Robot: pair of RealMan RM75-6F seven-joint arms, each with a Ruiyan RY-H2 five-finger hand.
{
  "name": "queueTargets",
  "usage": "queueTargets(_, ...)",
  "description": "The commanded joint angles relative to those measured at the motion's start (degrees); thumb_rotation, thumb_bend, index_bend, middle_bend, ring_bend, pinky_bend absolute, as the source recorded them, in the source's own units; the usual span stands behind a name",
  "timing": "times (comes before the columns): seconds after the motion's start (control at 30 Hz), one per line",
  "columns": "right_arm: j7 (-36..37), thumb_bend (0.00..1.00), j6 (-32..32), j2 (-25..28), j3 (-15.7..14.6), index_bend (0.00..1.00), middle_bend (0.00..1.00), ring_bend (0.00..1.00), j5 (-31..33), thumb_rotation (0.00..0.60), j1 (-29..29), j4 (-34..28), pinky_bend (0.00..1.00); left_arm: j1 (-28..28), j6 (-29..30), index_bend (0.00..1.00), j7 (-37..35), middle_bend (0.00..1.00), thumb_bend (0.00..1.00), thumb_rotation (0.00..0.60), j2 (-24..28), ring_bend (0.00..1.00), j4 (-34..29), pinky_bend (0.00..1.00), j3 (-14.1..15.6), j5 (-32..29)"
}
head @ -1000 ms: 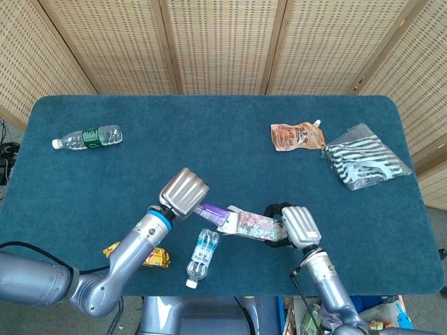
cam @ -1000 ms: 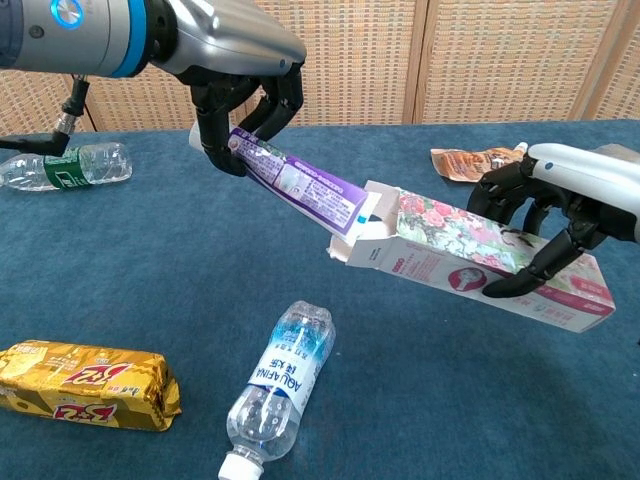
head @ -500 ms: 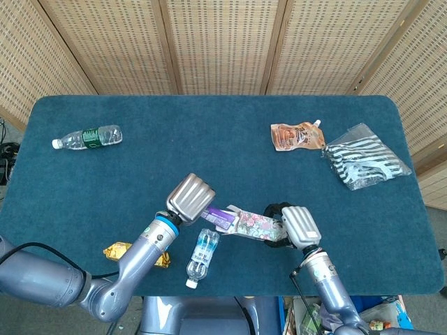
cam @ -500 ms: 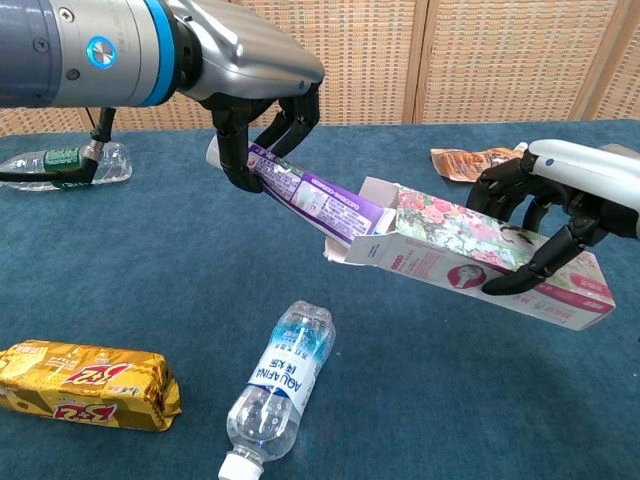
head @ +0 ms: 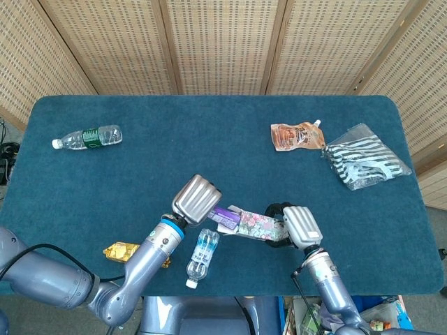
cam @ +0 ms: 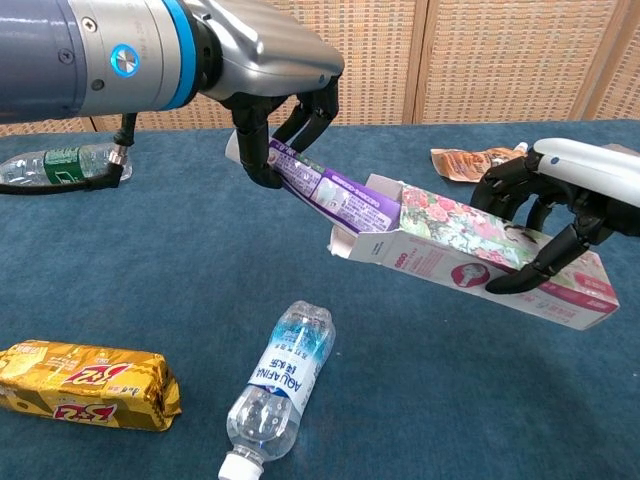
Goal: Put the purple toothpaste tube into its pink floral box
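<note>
Left hand (cam: 285, 130): dark fingers below a smooth silver shell, closed on the rear end of the purple toothpaste tube (cam: 335, 193), lifted off the bench.
Right hand (cam: 545, 215): white-backed, black fingers curled over the top of the pink floral box (cam: 480, 255), holding it off the cloth with its open end towards the left hand.
Tube relative to hands: it slants down from the left hand to the box mouth; its front end lies inside the opening, between the raised flaps, and most of its length is outside. The right hand grips well back from that opening.
Tube, look: glossy purple plastic, flattened and long, with a pale printed label along its side.
Box, look: long rectangular carton of thin card, rose print on top, a white and pink side panel with small red lettering, white flaps folded outward at the mouth.
Head view: the left hand (head: 198, 197) and right hand (head: 299, 225) meet near the bench's front edge, tube (head: 225, 216) and box (head: 255, 225) in one line between them.
Bench (head: 209, 150): covered in deep blue-green, felt-like cloth, rounded corners.
Near the hands: a clear water bottle (cam: 275, 385) with a blue label lies on its side below the tube; a crinkled gold snack packet (cam: 85, 385) lies to its left.
Further off: a green-labelled bottle (head: 87, 137) at the far left, an orange spouted pouch (head: 297, 135) and a striped clear bag (head: 363, 164) at the far right.
</note>
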Motion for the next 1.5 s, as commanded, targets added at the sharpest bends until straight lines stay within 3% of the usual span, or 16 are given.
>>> queueTargets(0.03, 0.11, 0.01, -0.01, 0.08, 0.01, 0.62, 0.57, 0.39, 0.07, 0.600, -0.04, 0.01, 0.46, 0.26, 1.14, 0.86, 0.40, 0.75, 0.36, 0.600, -0.47, 0.67, 0.20, 0.64, -0.16, 0.81)
queueTargets(0.77, 0.70, 0.01, -0.14, -0.26, 0.31, 0.62, 0.57, 0.39, 0.51, 0.600, 0.07, 0.10, 0.47, 1.91, 3.25, 0.87, 0.58, 0.76, 0.38, 0.600, -4.37, 0.69, 0.54, 0.66, -1.76, 3.25)
queueTargets(1.5, 4.33, 0.01, -0.49, 1.04, 2.01, 0.62, 0.57, 0.39, 1.61, 0.600, 0.00, -2.19, 0.47, 4.75, 3.89, 0.87, -0.55, 0.73, 0.38, 0.600, -10.79, 0.67, 6.72, 0.66, -0.12, 17.59)
